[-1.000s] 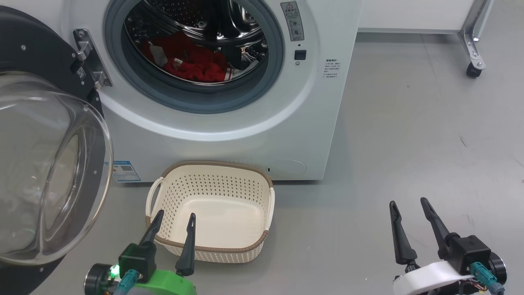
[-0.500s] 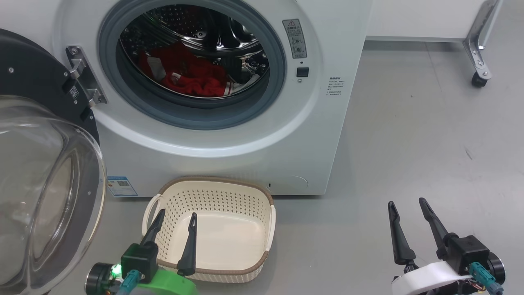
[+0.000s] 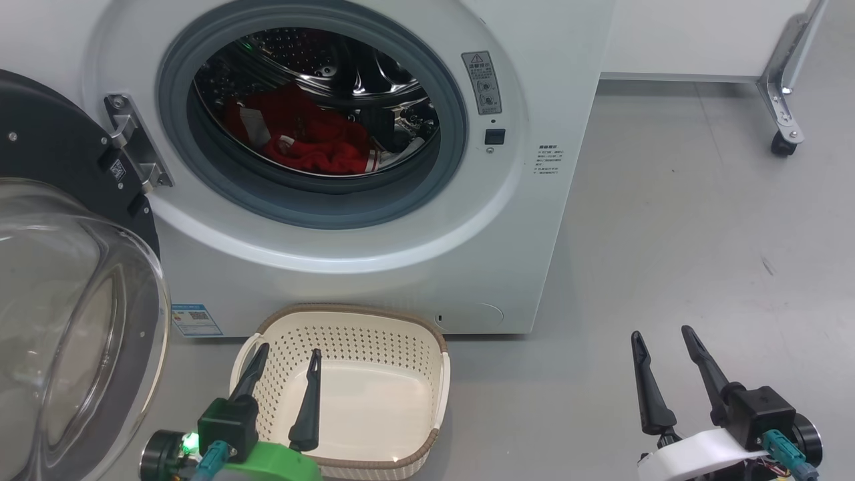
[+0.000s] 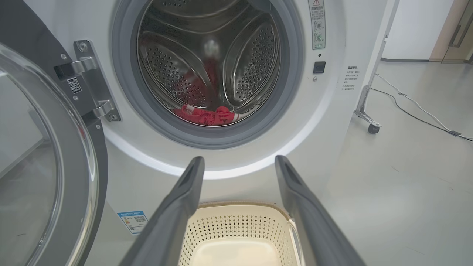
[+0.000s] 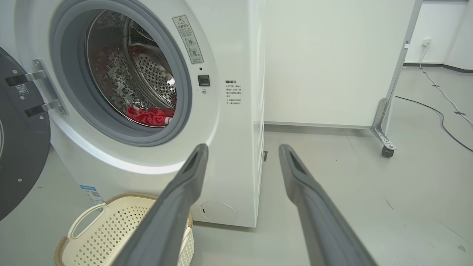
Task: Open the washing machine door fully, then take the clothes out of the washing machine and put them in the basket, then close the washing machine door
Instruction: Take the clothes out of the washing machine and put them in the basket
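Lying in a crumpled heap at the bottom of the steel drum [image 3: 374,60], the red garment [image 3: 314,143] with white stripes looks soft, limp and light. It will probably sag and stretch out when lifted rather than come up as one piece. The best hold seems to be a deep pinch on a raised fold near the middle of the heap, so that most of the cloth rises together. A grip on an edge, or on the small white label [image 3: 252,127], would likely leave the rest trailing over the grey rubber seal [image 3: 314,208], where it could catch. The fabric is neither fragile nor slippery, but a shallow bite on one thin layer could pull free.

Around it, the washing machine [image 3: 374,287] has its mouth unobstructed. The washing machine door [image 3: 47,153] is swung wide to the left on its hinge [image 3: 133,147], with the glass bowl bulging toward the head camera. The basket [image 3: 351,312] sits on the floor [image 3: 668,234] just in front of the machine, below the mouth, with nothing in it.

The left gripper [image 3: 288,351] hovers over the basket's near side, fingers spread wide and holding nothing. The right gripper [image 3: 661,334] hangs well apart to the right over bare floor, equally spread and empty.
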{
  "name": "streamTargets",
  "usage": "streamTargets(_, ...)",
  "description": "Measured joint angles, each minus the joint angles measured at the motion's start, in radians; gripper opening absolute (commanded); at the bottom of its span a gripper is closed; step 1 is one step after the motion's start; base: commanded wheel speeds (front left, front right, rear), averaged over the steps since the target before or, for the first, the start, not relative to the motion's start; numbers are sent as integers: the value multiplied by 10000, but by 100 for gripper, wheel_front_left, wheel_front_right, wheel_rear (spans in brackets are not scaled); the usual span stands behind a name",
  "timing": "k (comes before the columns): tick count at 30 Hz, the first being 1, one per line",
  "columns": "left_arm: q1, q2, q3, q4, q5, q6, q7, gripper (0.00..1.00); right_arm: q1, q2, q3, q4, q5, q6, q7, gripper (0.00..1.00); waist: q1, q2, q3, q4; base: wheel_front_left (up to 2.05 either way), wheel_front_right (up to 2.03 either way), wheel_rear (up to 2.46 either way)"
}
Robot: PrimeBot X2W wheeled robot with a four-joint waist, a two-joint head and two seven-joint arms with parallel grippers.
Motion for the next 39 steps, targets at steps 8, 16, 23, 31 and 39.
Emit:
streamTargets(8,0,0,-13,15,0,0,0,100,99,0,29,0,2,-31,0,100,0,0,-52,-15,1,-1,0)
streamTargets(16,0,4,-48,33,-2,0,12,100,141,0,73,-21,13,-40,0,100,0,0,-20,-32,0,0,0)
streamTargets(23,-61,4,-67,84,-96,-2,150,100,138,0,109,-136,12,-38,0,100,0,0,227,-62,0,0,0)
streamTargets(31,-492,2,-102,366,-832,-88,709,100,62,0,178,-422,-29,-19,0,100,0,0,835,-175,0,0,0)
streamTargets(39,-1472,-4,-343,1005,-1889,-291,1716,100,-286,-2,261,-564,-128,96,0,100,0,0,1785,-354,0,0,0)
